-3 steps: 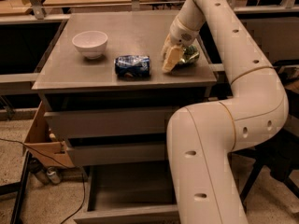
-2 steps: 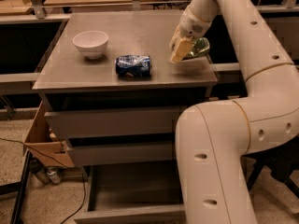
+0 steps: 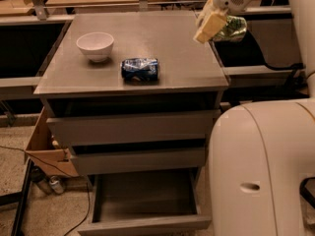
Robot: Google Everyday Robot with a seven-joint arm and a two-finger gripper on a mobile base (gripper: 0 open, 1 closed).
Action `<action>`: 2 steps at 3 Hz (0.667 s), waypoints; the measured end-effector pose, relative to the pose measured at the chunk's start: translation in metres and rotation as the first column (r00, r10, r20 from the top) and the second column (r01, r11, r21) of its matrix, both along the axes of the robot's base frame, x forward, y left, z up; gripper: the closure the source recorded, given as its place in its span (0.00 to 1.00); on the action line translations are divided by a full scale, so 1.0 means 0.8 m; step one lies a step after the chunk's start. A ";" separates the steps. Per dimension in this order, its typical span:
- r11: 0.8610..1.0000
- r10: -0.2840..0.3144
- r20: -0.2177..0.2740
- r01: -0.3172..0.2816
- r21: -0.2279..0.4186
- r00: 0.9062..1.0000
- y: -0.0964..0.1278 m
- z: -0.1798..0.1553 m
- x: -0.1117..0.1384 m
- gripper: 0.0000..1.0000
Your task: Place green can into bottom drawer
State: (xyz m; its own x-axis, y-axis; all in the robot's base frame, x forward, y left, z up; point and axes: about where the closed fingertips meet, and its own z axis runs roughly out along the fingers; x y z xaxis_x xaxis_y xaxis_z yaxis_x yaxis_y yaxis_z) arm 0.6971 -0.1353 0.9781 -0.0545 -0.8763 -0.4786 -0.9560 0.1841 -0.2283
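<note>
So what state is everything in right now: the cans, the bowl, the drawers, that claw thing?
gripper: shut on the green can, up beside the table's right edge.
green can: held in the air, off the table.
blue-and-white can: lying on its side on the table.
bowl: upright, looks empty.
bottom drawer: wide open, nothing visible inside.
upper two drawers: each out a little.

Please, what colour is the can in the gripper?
The can is green, camera view; gripper high, right of the cabinet.
</note>
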 end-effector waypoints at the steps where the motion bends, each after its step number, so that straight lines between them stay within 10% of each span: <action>1: 0.999 -0.025 0.018 0.024 0.042 1.000 0.004 0.048 -0.039 1.00; 2: 0.990 -0.029 0.076 0.018 0.138 0.997 0.037 0.104 -0.084 1.00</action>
State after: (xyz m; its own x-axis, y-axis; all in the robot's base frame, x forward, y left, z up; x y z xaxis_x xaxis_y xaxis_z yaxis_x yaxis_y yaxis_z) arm 0.6299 -0.1056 1.0614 -0.0328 -0.8013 -0.5974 -0.9315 0.2412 -0.2724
